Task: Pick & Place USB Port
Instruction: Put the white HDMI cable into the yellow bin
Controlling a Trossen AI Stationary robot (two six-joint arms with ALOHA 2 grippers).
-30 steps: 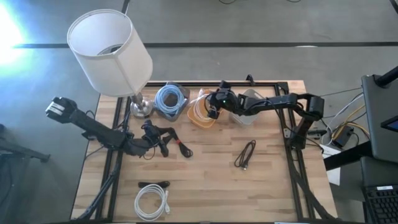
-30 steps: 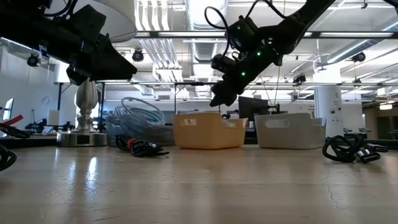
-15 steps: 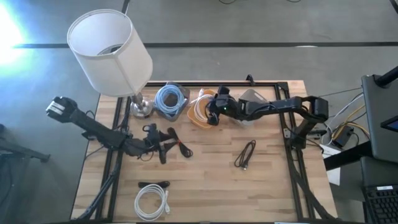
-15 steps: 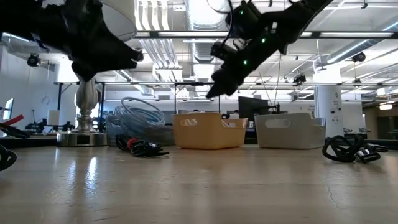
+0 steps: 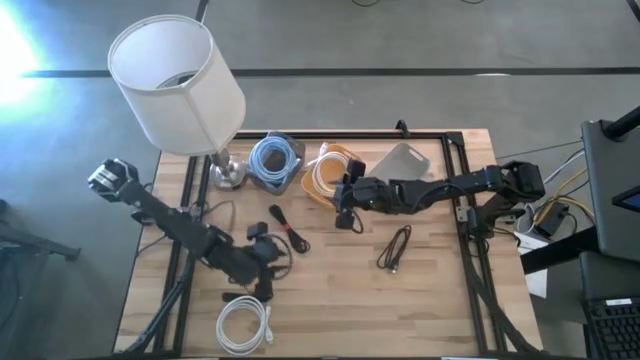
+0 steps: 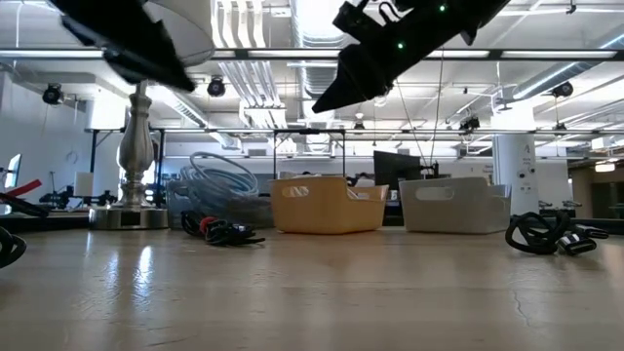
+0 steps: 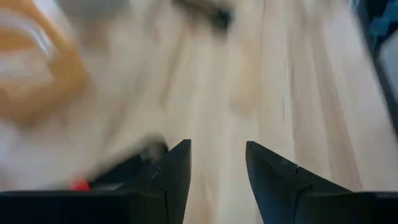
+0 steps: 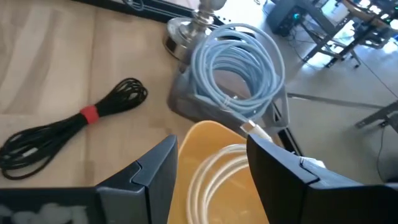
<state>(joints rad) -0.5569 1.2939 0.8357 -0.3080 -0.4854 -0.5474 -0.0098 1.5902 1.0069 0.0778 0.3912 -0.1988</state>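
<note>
A black cable bundle with a red tie (image 5: 288,230) lies on the table's middle left; it also shows in the right wrist view (image 8: 81,134) and the left wrist view (image 7: 93,180). A second black cable (image 5: 395,247) lies right of centre. A white cable coil (image 5: 244,322) and a short black cable (image 5: 247,297) lie near the front edge. My left gripper (image 5: 266,282) (image 7: 217,149) is open and empty above the table, near the short black cable. My right gripper (image 5: 345,212) (image 8: 211,146) is open and empty, just in front of the orange bin (image 5: 325,178).
Along the far edge stand a lamp (image 5: 180,85), a grey bin with a blue cable coil (image 5: 274,160), the orange bin holding a pale cable coil (image 8: 217,168) and a white bin (image 5: 408,160). Bare wood shows at the table's centre and front right.
My left gripper has gone toward the table's near edge and a little right, away from the red-tied cable. My right gripper has drawn back from above the orange bin toward the near edge. Both stay open and empty.
</note>
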